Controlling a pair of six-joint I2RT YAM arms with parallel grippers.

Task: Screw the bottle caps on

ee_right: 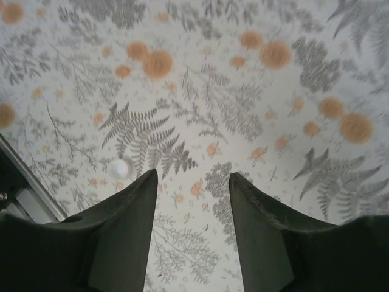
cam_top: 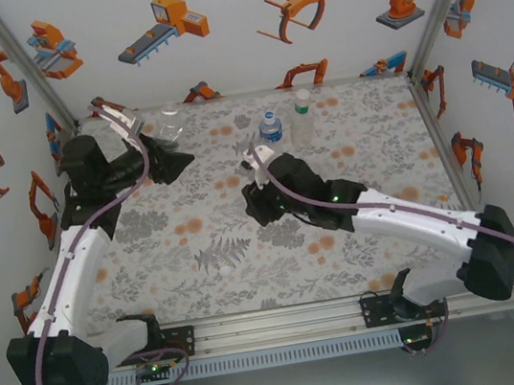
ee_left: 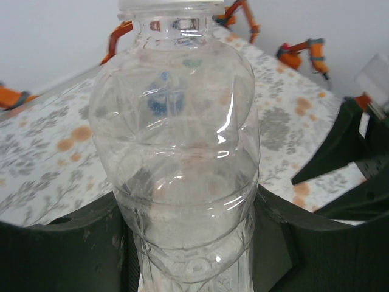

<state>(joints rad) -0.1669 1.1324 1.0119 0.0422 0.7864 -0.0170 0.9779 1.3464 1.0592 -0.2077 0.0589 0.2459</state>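
My left gripper [ee_left: 191,243] is shut on the lower body of the clear unlabelled bottle [ee_left: 176,134], which is held upright in the air with a white cap [ee_left: 167,6] on its neck. From above, this bottle [cam_top: 169,123] is held above the table at the back left with the left gripper [cam_top: 171,147] on it. The blue-label bottle [cam_top: 270,129] and the green-white label bottle [cam_top: 302,120] stand side by side at the back centre, apart from both grippers. My right gripper [ee_right: 193,176] hangs open over the mat with nothing between its fingers. A small white cap [ee_right: 119,168] lies just left of its left fingertip [ee_right: 149,182].
The right gripper [cam_top: 260,202] hovers mid-table in front of the two labelled bottles. The patterned mat [cam_top: 209,258] has bare room towards the front. A metal rail [cam_top: 276,320] runs along the near edge, and walls close in the sides and back.
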